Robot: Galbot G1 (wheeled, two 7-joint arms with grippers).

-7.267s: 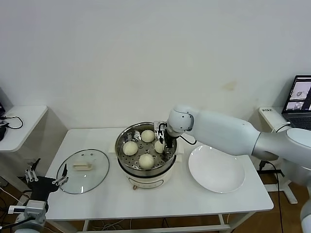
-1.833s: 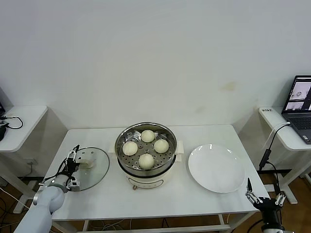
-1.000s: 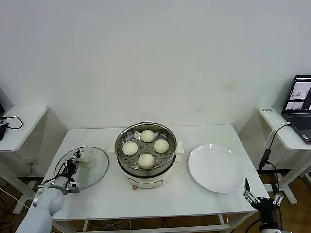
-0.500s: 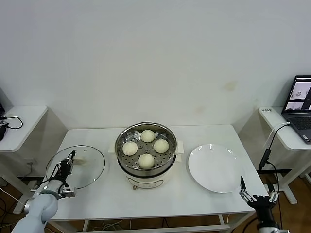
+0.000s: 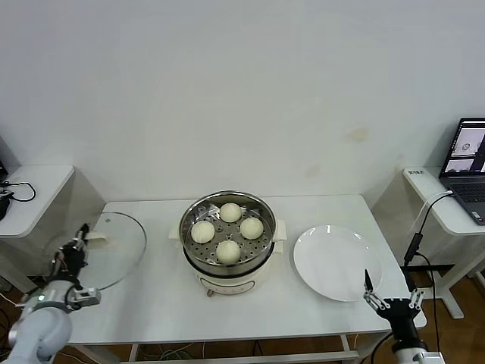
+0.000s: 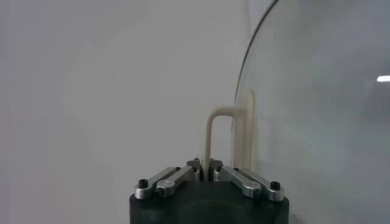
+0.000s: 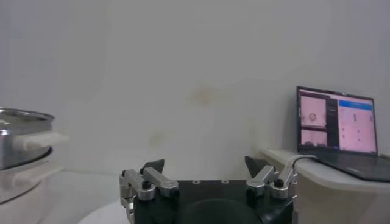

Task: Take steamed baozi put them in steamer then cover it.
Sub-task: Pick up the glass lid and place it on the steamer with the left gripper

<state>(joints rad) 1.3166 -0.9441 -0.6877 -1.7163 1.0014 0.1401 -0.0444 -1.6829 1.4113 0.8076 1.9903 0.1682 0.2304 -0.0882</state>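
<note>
Four cream-white baozi (image 5: 228, 230) sit on the perforated tray inside the steel steamer (image 5: 227, 265) at the table's middle. My left gripper (image 5: 74, 256) is shut on the cream-white bar handle (image 6: 209, 137) of the glass cover (image 5: 102, 250). It holds the cover tilted up off the table at the far left edge. The cover's rim and glass fill the right part of the left wrist view (image 6: 317, 109). My right gripper (image 5: 389, 300) is open and empty, raised by the table's front right corner; it also shows in the right wrist view (image 7: 206, 167).
A flat white plate (image 5: 337, 263) lies right of the steamer. The steamer's side handle shows in the right wrist view (image 7: 36, 141). A side table with a laptop (image 5: 466, 171) stands at the right, another side table (image 5: 30, 193) at the left.
My left gripper closed on the cover's handle, lifted it off the table and carried it left, tilting it. My right gripper moved from over the steamer to near the front right corner, rising a little.
</note>
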